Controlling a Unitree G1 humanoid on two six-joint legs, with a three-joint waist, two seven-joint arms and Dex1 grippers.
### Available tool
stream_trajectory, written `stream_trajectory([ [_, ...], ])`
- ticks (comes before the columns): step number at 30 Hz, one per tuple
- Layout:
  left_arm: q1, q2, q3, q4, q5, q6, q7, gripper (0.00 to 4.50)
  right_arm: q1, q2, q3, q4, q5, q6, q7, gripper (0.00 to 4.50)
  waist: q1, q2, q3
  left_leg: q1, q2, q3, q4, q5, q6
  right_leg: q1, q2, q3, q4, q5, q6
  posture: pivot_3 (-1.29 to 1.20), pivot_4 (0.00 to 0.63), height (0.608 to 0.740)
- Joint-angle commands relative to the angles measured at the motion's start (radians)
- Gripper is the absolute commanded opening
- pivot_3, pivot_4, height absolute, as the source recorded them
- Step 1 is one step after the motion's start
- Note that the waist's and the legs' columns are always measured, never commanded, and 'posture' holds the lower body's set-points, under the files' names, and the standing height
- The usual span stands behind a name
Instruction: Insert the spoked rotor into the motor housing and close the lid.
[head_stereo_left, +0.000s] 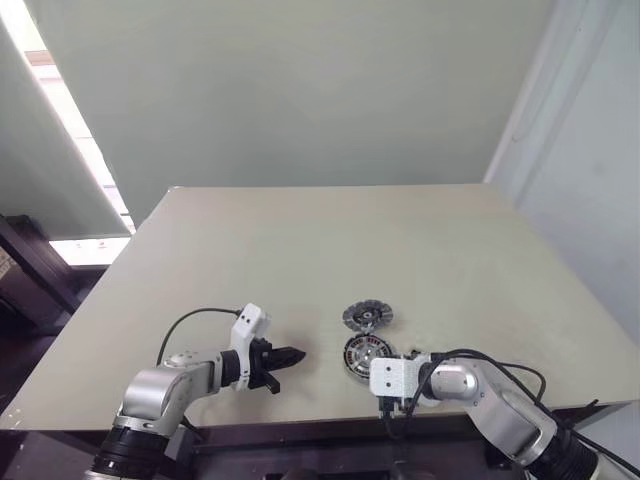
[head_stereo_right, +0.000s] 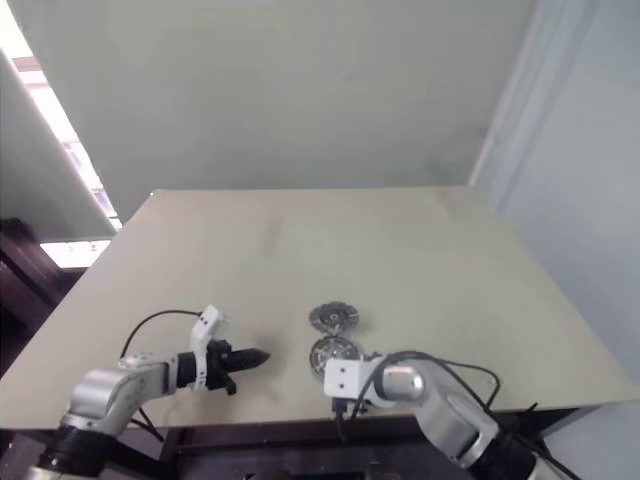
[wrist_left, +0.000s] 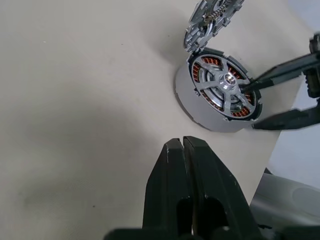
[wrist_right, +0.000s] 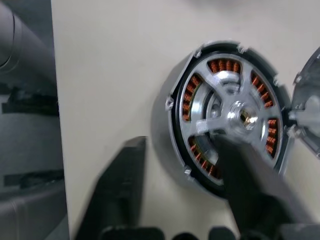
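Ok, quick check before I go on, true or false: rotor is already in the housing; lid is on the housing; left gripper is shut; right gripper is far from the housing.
1. The spoked rotor sits in the motor housing. True.
2. The lid covers the housing. False: it lies beside it on the table, leaving the rotor uncovered.
3. The left gripper is shut. True, and empty.
4. The right gripper is far from the housing. False: one finger is over the rotor, one outside the housing's rim.

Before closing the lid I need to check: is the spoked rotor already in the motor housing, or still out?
In. The spoked rotor sits inside the motor housing, with copper windings showing between its spokes.
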Motion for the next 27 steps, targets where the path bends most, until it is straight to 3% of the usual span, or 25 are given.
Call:
stream_trajectory([
  [1, -0.025, -0.006, 0.006, -0.004, 0.004, -0.022, -0.01, 0.0, -0.006, 0.013, -0.023, 0.004, -0.011, -0.002, 0.008, 1.06, 0.0, 0.0, 0.0, 0.001, 0.0, 0.0, 0.0, 0.0, 0.0, 0.0, 0.0, 0.0, 0.0, 0.0, 0.0, 0.0, 0.0, 0.74],
  [4, -0.025, -0.008, 0.006, -0.003, 0.007, -0.026, -0.011, 0.0, -0.002, 0.021, -0.033, 0.005, -0.007, 0.002, 0.015, 0.16, -0.003, -0.001, 0.0, 0.002, 0.001, 0.001, 0.001, 0.0, 0.0, 0.001, 0.0, 0.0, 0.001, 0.0, 0.0, 0.0, 0.0, 0.74],
  [5, -0.025, -0.008, 0.007, -0.002, 0.008, -0.026, -0.011, 0.0, -0.001, 0.024, -0.035, 0.005, -0.008, 0.002, 0.016, 0.12, -0.004, 0.0, 0.0, 0.002, 0.001, 0.0, 0.001, 0.0, 0.0, 0.001, 0.0, 0.0, 0.001, 0.0, 0.0, 0.0, 0.0, 0.74],
  [13, -0.028, -0.014, 0.003, 0.008, 0.015, -0.038, -0.012, 0.0, 0.011, 0.084, -0.095, -0.044, 0.069, 0.103, 0.036, 0.1, -0.003, 0.0, 0.0, 0.002, 0.001, 0.0, 0.001, 0.001, 0.001, 0.001, 0.0, 0.0, 0.001, 0.0, 0.0, 0.0, 0.0, 0.74],
  [23, -0.029, -0.032, -0.008, 0.036, 0.035, -0.07, -0.02, 0.0, -0.041, 0.319, -0.18, -0.212, 0.217, 0.676, -0.021, 0.1, -0.001, 0.0, 0.0, 0.0, 0.0, -0.001, 0.001, 0.001, 0.001, -0.001, 0.0, 0.0, 0.003, 0.001, 0.002, 0.0, 0.0, 0.74],
  [27, -0.03, -0.037, -0.01, 0.048, 0.041, -0.081, -0.023, 0.0, -0.076, 0.411, -0.203, -0.195, 0.27, 0.79, -0.078, 0.1, -0.001, 0.0, 0.0, 0.0, 0.0, -0.001, 0.001, 0.001, 0.001, -0.002, 0.0, -0.001, 0.003, 0.002, 0.002, 0.0, 0.0, 0.74],
])
